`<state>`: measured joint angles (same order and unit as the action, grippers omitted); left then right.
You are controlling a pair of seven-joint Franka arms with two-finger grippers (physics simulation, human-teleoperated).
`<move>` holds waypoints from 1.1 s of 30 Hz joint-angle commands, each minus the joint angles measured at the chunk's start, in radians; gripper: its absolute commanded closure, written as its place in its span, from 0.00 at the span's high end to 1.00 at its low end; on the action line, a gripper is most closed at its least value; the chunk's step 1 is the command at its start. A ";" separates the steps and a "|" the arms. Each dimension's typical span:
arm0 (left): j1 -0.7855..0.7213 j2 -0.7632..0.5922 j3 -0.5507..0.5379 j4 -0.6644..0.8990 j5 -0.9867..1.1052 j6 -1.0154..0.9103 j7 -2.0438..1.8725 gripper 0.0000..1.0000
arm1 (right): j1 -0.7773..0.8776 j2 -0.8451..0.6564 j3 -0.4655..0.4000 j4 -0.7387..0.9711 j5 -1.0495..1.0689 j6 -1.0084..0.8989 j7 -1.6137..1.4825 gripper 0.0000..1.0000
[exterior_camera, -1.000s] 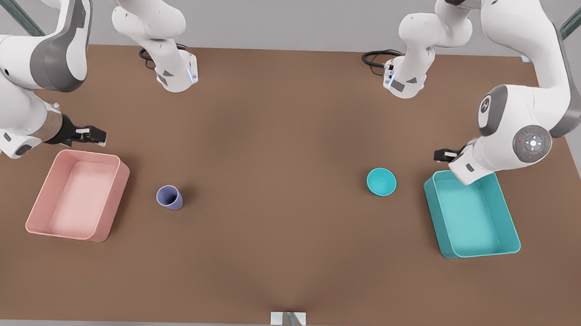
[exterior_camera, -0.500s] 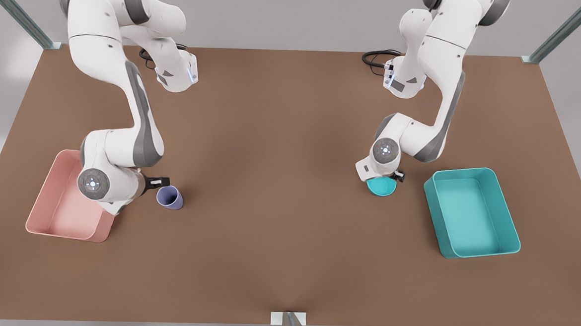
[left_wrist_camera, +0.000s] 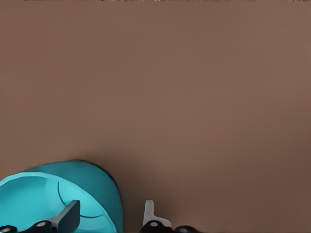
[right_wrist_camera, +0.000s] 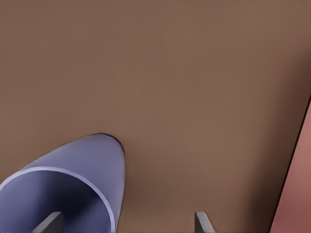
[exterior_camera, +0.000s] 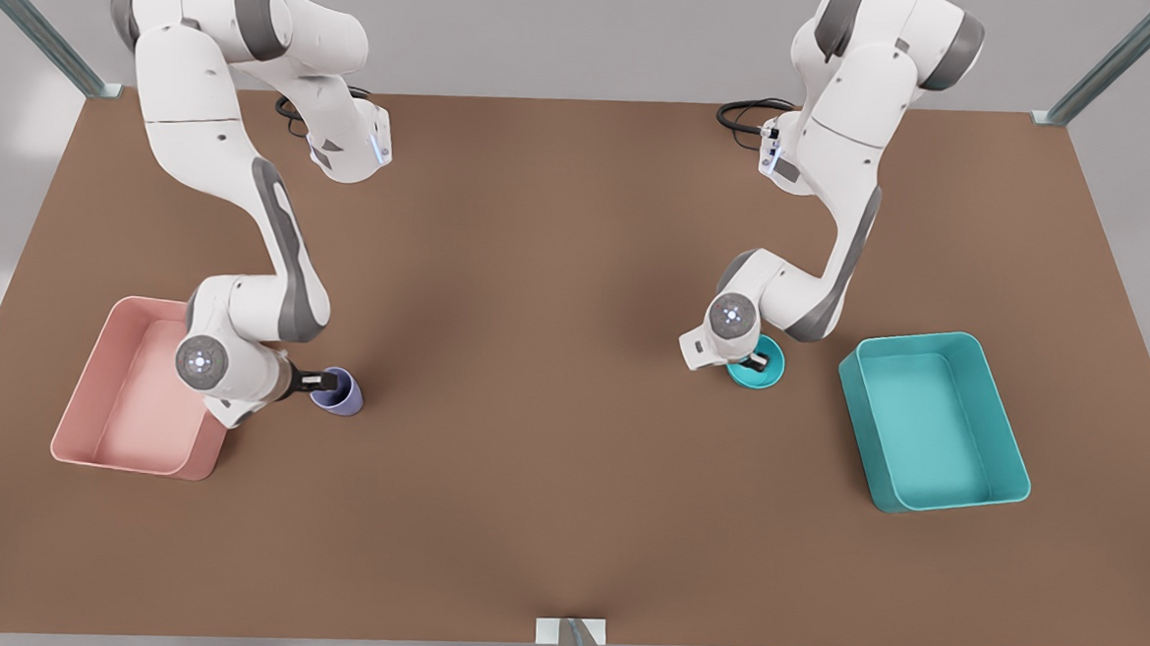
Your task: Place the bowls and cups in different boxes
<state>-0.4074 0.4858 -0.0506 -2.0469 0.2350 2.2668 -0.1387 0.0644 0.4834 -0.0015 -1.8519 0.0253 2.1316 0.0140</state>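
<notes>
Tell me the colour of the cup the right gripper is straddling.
Lavender-purple. The cup shows best in the right wrist view, with the right gripper open around its wall.

We see a flat brown table (exterior_camera: 549,440), black cables (exterior_camera: 744,110) at its far edge, and grey metal posts (exterior_camera: 1110,61) at the far corners.

We note bowl (left_wrist_camera: 58,199) cut by left wrist view's edge, cup (right_wrist_camera: 68,189) likewise in right wrist view, pink box (exterior_camera: 128,408) far right corner hidden behind arm, bowl's side under left gripper (exterior_camera: 752,359) hidden in front view.
</notes>
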 commanded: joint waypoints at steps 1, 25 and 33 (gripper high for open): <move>0.001 0.002 0.000 0.001 0.000 0.028 -0.038 0.45 | 0.000 0.009 0.000 -0.003 0.008 0.061 0.029 1.00; 0.438 0.066 0.087 0.430 0.087 -0.247 0.192 0.21 | -0.092 -0.077 0.000 0.303 0.022 -0.266 -0.365 0.21; 0.455 0.195 0.089 0.427 0.092 -0.188 0.192 0.21 | -0.258 -0.097 -0.178 0.347 0.004 -0.361 -0.740 0.21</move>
<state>0.0461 0.6747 0.0382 -1.6208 0.3288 2.0411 -0.0496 -0.1941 0.3804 -0.1616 -1.5052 0.0373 1.8319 -0.2590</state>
